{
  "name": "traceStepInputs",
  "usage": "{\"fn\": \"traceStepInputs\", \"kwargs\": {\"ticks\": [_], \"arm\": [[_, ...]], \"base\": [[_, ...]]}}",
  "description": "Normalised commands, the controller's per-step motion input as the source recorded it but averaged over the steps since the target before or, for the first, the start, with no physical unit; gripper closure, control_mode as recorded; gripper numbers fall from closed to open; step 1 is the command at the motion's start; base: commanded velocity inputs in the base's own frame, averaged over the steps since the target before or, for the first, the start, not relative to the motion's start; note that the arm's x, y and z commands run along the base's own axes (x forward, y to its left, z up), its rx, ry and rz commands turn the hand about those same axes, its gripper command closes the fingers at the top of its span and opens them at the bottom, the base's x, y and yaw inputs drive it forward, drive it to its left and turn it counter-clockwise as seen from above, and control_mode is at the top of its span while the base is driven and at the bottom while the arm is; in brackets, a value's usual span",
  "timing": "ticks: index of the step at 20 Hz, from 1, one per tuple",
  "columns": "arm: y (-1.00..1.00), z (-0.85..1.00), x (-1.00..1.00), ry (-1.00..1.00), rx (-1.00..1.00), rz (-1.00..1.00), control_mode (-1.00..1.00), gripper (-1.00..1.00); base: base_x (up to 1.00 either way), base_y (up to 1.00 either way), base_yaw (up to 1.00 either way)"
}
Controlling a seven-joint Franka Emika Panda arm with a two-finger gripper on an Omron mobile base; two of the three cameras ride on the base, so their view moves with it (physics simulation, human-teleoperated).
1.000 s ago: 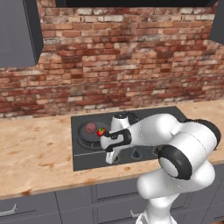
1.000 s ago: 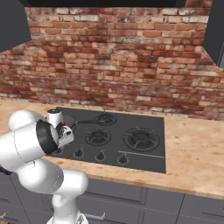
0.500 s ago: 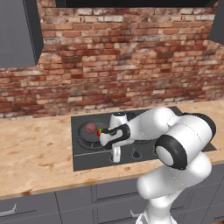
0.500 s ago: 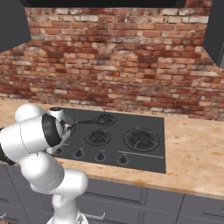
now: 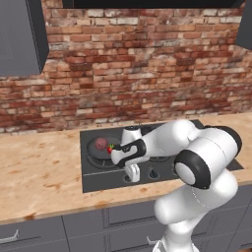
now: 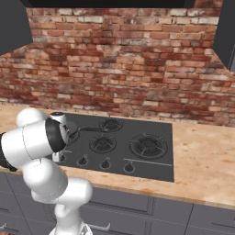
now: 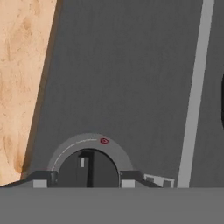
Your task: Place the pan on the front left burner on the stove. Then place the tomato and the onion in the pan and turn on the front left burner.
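The dark pan (image 5: pixel 96 153) sits on the front left burner of the black stove (image 5: pixel 93 178), mostly covering it. Inside the pan lie the pinkish onion (image 5: pixel 101 143) and the red tomato (image 5: pixel 110 147). My gripper (image 5: pixel 132 174) points straight down at the stove's front knob row, just right of the pan. In the hand view my gripper (image 7: pixel 87 177) has a round dark knob (image 7: pixel 89 166) between its fingertips (image 7: pixel 42 179), which touch it on both sides. From the right base view the pan's thin handle (image 6: pixel 88 129) pokes out past my arm.
Three more knobs (image 6: pixel 105 163) line the stove's front edge, with other burners (image 6: pixel 148 146) to the right. Wooden counter (image 5: pixel 39 177) flanks the stove on both sides. A brick wall stands behind and dark cabinets (image 5: pixel 22 39) hang above.
The hand has shifted slightly right along the knob row and settled over the knob, with the elbow swinging round. Pan, onion and tomato have shifted slightly left.
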Motion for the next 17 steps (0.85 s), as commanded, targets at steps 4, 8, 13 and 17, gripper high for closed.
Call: {"fn": "traceStepInputs", "kwargs": {"ticks": [4,8,13,17], "arm": [[0.00,-0.17,-0.16,0.00,0.00,0.22,-1.00,1.00],[0.00,-0.12,-0.33,0.00,0.00,0.18,-1.00,1.00],[0.00,0.00,-0.74,-0.06,0.00,0.07,-1.00,1.00],[0.00,0.00,-0.51,-0.08,0.00,0.05,-1.00,1.00]], "base": [[0.00,0.00,0.00],[0.00,0.00,0.00],[0.00,0.00,0.00],[0.00,0.00,0.00]]}}
